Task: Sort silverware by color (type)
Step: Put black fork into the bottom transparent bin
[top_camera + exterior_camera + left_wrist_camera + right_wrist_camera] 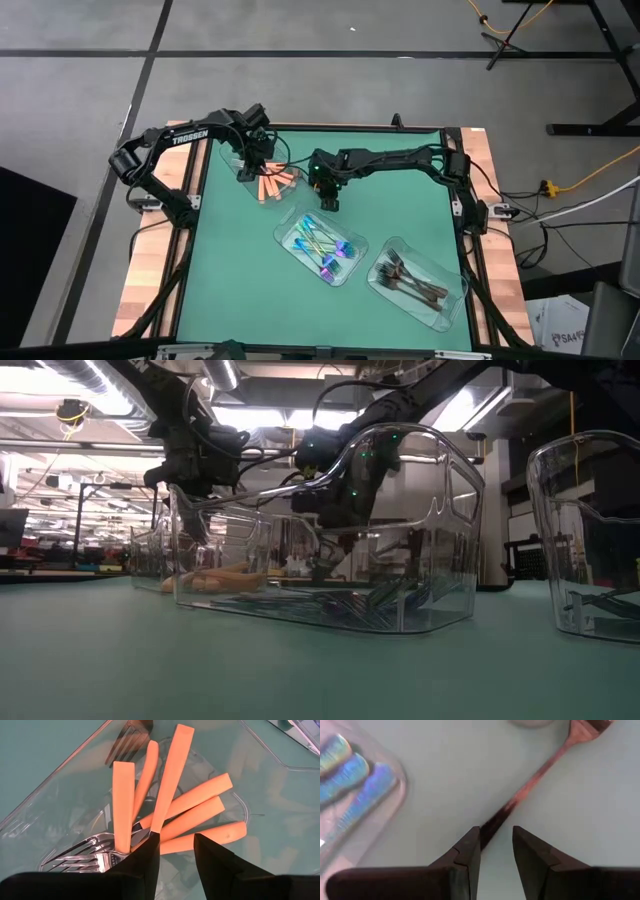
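Showing in the right wrist view, a dark fork (pixel 530 785) lies before the right fingers (pixel 470 845), parted and empty

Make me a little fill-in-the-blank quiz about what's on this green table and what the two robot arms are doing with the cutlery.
1. The clear tray under the left gripper holds forks with ____ handles.
2. The iridescent blue-purple utensils lie in the ____ of the three trays.
3. The dark fork before the right gripper lies on the bare green ____, outside every tray.
4. The tray nearest the table's right edge holds the ____ utensils.

Missing words: orange; middle; table; dark
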Motion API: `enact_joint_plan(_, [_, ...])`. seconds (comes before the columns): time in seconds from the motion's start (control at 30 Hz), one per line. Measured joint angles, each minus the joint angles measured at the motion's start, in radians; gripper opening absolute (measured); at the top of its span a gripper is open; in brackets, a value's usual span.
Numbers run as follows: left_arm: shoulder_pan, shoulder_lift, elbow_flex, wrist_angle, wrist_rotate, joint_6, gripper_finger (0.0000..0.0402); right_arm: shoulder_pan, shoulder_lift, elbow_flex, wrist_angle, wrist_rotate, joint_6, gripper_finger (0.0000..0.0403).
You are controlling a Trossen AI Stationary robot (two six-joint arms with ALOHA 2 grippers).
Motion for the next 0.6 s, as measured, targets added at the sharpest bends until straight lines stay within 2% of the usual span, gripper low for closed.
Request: enact_joint_plan(0.6, [0.000, 0.000, 0.000, 0.001, 0.000, -0.002, 0.0114, 0.018, 0.028, -0.001, -0.038, 0.000, -0.029, 0.0104])
